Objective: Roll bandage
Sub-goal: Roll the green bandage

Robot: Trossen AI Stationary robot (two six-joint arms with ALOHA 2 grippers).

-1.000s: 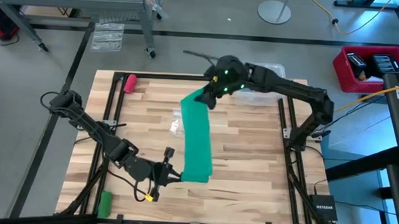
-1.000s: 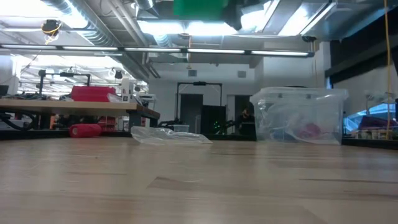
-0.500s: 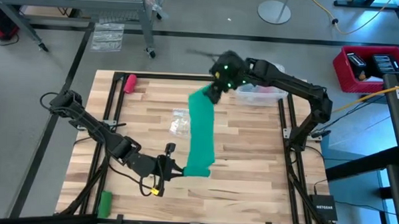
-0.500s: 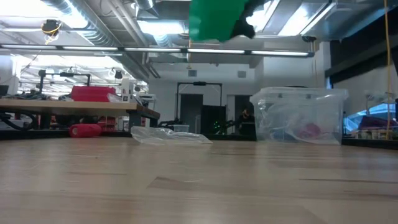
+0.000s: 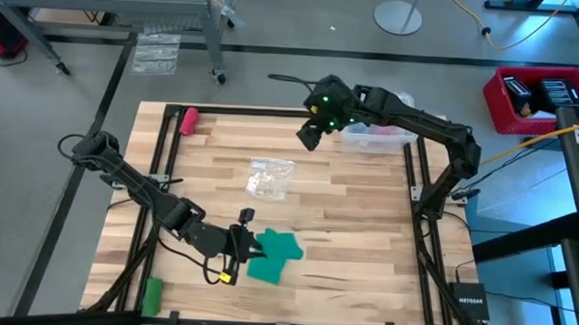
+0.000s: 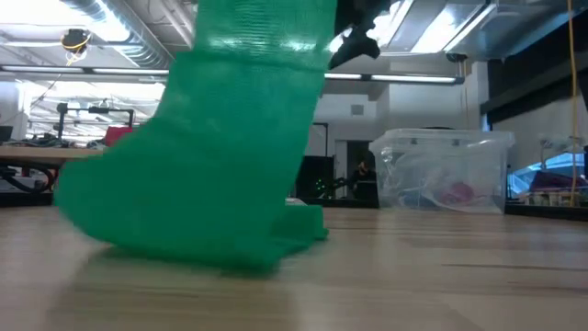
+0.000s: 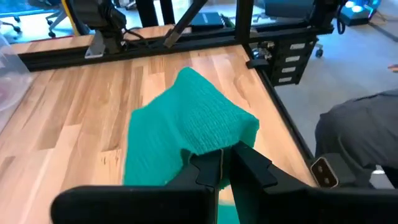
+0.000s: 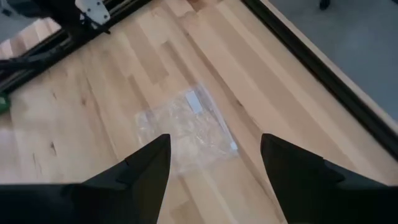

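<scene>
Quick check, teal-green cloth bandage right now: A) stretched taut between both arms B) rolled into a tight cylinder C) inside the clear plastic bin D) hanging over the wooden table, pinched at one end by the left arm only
D: the teal-green cloth bandage hangs over the wooden table, the left gripper is shut on its edge, and the right gripper hangs open and empty above the far side.

Teal-green bandage (image 5: 272, 255), soft stretchy knit cloth, unrolled. Hangs down over the wooden table (image 5: 365, 213), toward its near edge, well apart from the clear plastic wrapper (image 5: 269, 177) at mid-table. One end pinched at the left gripper (image 5: 245, 244). Open mesh weave visible in the low view (image 6: 220, 156).
</scene>
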